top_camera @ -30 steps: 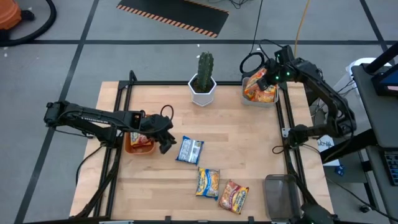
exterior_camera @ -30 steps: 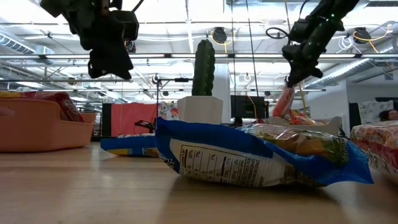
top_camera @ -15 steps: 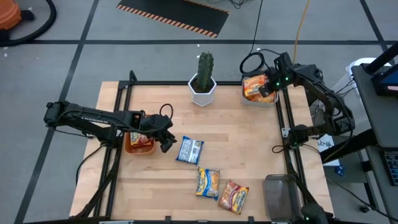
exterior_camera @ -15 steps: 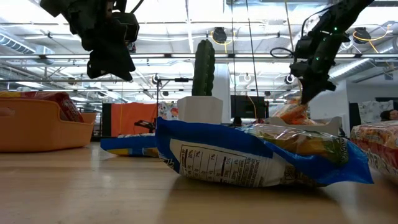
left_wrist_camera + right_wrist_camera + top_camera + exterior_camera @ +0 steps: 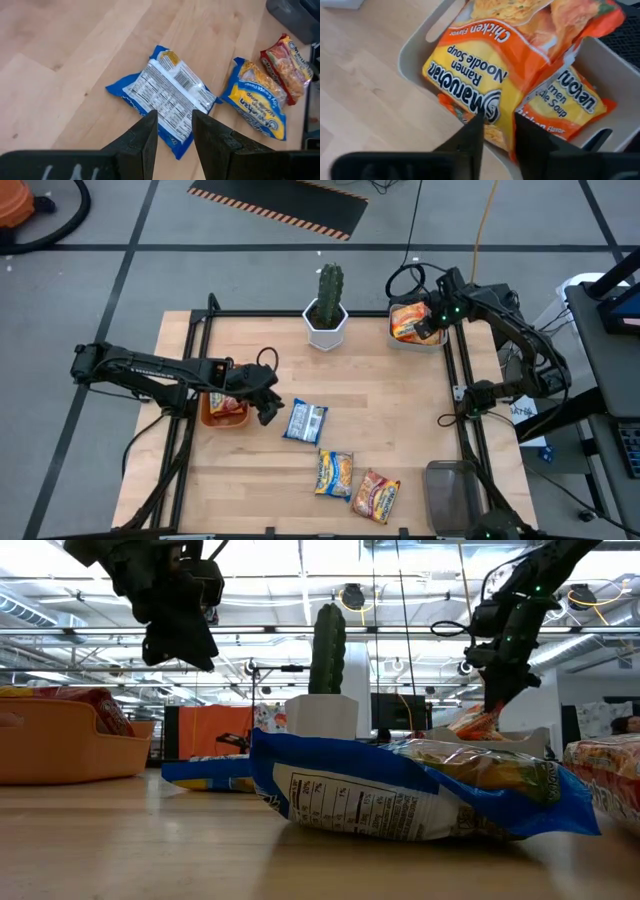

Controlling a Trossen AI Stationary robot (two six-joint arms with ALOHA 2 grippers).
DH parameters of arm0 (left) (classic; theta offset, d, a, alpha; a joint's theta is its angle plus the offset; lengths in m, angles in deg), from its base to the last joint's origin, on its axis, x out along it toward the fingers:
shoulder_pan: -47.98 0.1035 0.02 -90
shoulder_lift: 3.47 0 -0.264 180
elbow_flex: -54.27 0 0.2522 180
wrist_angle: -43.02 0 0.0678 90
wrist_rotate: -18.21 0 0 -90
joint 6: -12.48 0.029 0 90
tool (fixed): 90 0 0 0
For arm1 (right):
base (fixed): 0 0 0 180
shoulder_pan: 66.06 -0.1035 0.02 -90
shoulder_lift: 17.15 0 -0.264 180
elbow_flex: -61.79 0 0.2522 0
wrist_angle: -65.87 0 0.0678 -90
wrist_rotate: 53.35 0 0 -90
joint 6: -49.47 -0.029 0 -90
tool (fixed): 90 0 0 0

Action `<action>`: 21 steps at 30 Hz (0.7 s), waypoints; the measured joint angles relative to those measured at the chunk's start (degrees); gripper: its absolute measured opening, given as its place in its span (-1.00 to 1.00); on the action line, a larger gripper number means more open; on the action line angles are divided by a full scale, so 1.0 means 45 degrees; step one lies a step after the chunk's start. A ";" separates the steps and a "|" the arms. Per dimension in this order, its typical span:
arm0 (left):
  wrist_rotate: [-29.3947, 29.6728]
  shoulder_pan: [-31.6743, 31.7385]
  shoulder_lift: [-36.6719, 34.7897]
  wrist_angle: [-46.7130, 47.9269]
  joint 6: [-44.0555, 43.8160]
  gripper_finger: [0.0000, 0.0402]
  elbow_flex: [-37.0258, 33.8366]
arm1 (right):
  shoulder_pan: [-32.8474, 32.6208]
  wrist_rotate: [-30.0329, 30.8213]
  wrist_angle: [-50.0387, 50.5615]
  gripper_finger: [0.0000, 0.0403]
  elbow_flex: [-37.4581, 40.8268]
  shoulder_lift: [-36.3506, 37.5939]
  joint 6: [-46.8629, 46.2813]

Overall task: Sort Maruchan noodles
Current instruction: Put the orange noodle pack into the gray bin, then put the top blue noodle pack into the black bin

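I have the right gripper (image 5: 432, 320) down over the pale grey bin (image 5: 400, 337) at the far right corner of the table (image 5: 390, 410). In its wrist view the fingers (image 5: 470, 137) stand slightly parted with the edge of an orange chicken ramen packet (image 5: 485, 75) running up from the narrow gap between them; I cannot tell whether they are actually pinching it. A second orange packet (image 5: 565, 107) lies just beside the right gripper, deeper in the same bin.

My left gripper (image 5: 268, 410) hangs above the wood next to the orange bin (image 5: 212, 418), which holds red packets (image 5: 95, 708). Its fingers (image 5: 145, 137) are a little apart with nothing between them. The blue packet (image 5: 167, 97) lies label-side up on the table directly ahead of and below those fingertips, not touching them. Beyond it from the gripper sit a blue-and-yellow packet (image 5: 257, 100) and, just past that, a red-orange packet (image 5: 290, 65), the two close together.

The table is light wood inside a black frame. A cactus in a white pot (image 5: 327, 315) stands at the far edge, between the two arms, and a clear bin (image 5: 450, 495) sits at the near right corner. From table height I see a workshop ceiling with strip lights (image 5: 300, 560) and hanging cables behind the arms.
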 joint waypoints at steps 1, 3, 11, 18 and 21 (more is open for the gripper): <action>0.0045 -0.0001 0.0000 0.0000 0.0194 -0.38 0.0000 | -0.0026 0.0032 0.0016 -0.46 0.0000 0.0064 -0.0141; 0.0096 -0.0010 0.0000 0.0015 0.0614 -0.38 0.0000 | -0.0075 0.0029 0.0000 -0.35 0.0000 0.0330 -0.0478; -0.0561 -0.0010 0.0642 -0.0243 0.3051 -0.37 -0.0005 | -0.0205 -0.0608 0.0098 -0.15 0.0000 0.2639 -0.2165; -0.1324 -0.0376 0.1885 -0.0340 0.3661 -0.02 -0.0015 | -0.1743 -0.1727 0.0476 -0.15 0.0000 0.5061 -0.4932; -0.1327 -0.0494 0.2570 -0.0353 0.3680 0.14 -0.0007 | -0.2789 -0.1762 0.0435 -0.15 0.0000 0.5835 -0.6404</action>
